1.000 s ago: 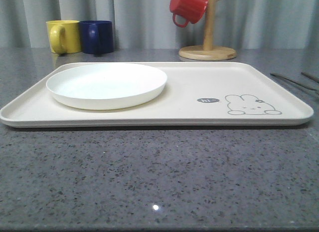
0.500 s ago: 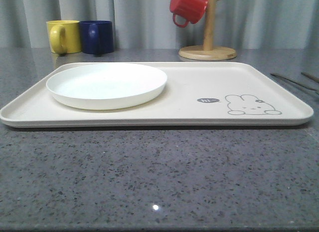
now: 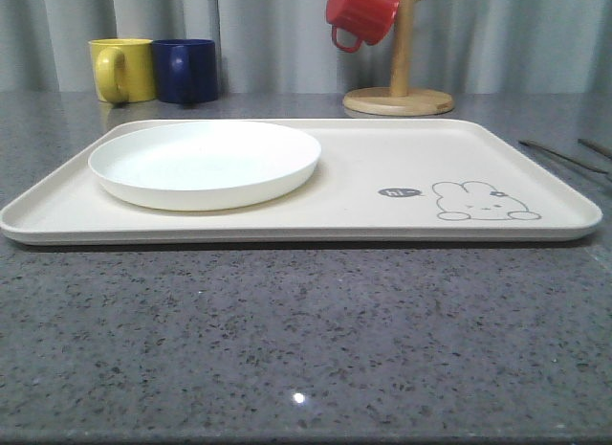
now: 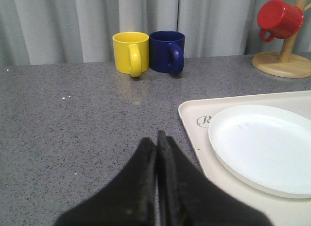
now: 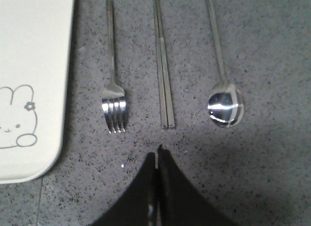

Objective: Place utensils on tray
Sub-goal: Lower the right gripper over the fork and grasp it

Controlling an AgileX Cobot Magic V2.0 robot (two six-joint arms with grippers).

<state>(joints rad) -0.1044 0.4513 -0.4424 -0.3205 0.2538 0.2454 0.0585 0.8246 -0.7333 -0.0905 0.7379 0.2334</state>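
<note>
The cream tray (image 3: 363, 167) lies across the grey table, with the white plate (image 3: 205, 162) on its left part. In the right wrist view a silver fork (image 5: 114, 85), a straight silver piece that looks like paired chopsticks (image 5: 163, 70) and a spoon (image 5: 223, 99) lie side by side on the table beside the tray's rabbit corner (image 5: 29, 90). My right gripper (image 5: 157, 155) hangs shut just short of the straight piece's end, holding nothing. My left gripper (image 4: 156, 138) is shut and empty over the table, beside the tray's corner (image 4: 194, 114) and the plate (image 4: 265, 143).
A yellow mug (image 3: 121, 70) and a blue mug (image 3: 185, 71) stand at the back left. A wooden mug stand (image 3: 399, 91) with a red mug (image 3: 360, 14) hanging on it is behind the tray. Utensil handles (image 3: 564, 156) show at the far right.
</note>
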